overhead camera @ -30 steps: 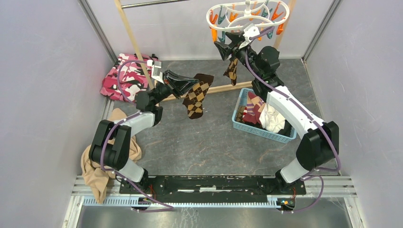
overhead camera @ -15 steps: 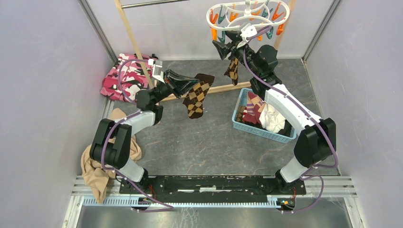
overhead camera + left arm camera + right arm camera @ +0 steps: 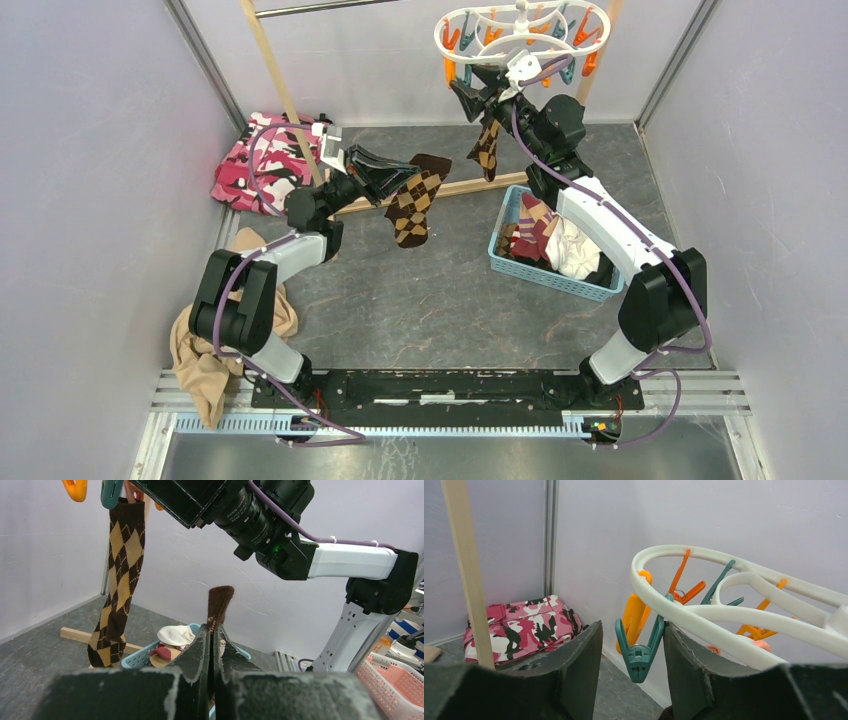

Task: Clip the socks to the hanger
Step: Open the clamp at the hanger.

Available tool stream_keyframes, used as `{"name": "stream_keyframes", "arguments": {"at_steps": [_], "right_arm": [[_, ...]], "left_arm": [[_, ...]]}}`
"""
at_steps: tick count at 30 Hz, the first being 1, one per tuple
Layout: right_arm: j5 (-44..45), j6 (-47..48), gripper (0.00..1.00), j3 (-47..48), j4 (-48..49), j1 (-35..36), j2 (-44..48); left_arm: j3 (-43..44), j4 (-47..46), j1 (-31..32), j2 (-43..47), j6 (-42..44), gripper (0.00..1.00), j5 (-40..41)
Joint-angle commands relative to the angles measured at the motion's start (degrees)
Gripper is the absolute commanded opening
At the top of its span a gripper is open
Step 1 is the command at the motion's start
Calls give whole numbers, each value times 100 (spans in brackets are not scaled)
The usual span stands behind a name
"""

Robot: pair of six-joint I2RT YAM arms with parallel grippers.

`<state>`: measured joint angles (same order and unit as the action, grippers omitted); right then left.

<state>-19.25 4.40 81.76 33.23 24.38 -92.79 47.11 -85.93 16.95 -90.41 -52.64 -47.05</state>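
The white hanger (image 3: 704, 612) hangs at the back right with orange and teal clothespins. One brown argyle sock (image 3: 487, 148) dangles from a salmon-pink pin (image 3: 111, 491) on the hanger (image 3: 438, 38). My right gripper (image 3: 468, 92) is raised to the ring. In the right wrist view the right gripper (image 3: 633, 627) is open, its fingers on both sides of a teal clothespin (image 3: 639, 652); the right finger touches it, the left stands apart. My left gripper (image 3: 398, 177) is shut on a second argyle sock (image 3: 413, 205), held in the air. Its brown cuff (image 3: 220, 600) sticks up past the left gripper (image 3: 211, 630).
A blue basket (image 3: 600, 290) at the right holds more socks, white and maroon among them. The wooden rack post (image 3: 275, 80) and its base bar (image 3: 470, 187) cross the back. Pink camouflage cloth (image 3: 265, 165) lies back left, a tan garment (image 3: 205, 360) near left.
My right gripper has stayed at the hanger and its jaws have narrowed around the teal clothespin. The left arm and its sock have not moved.
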Motion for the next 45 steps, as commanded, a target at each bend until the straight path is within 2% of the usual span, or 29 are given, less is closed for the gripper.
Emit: {"name": "stream_keyframes", "arguments": {"at_steps": [1, 13, 18, 33, 45], "right_arm": [[25, 61, 52, 271, 262, 9, -38], [52, -13, 20, 227, 264, 13, 15], [4, -351, 12, 249, 215, -13, 59], [-171, -864, 9, 218, -36, -41, 228], [-285, -1097, 9, 200, 63, -118, 235]], "left_arm": [[218, -1352, -36, -9, -53, 2, -88], [296, -1355, -34, -61, -76, 2, -59], [837, -1021, -52, -406, -97, 2, -100], [2787, 451, -60, -1797, 60, 2, -333], [3529, 1721, 1, -2162, 154, 2, -121]]}}
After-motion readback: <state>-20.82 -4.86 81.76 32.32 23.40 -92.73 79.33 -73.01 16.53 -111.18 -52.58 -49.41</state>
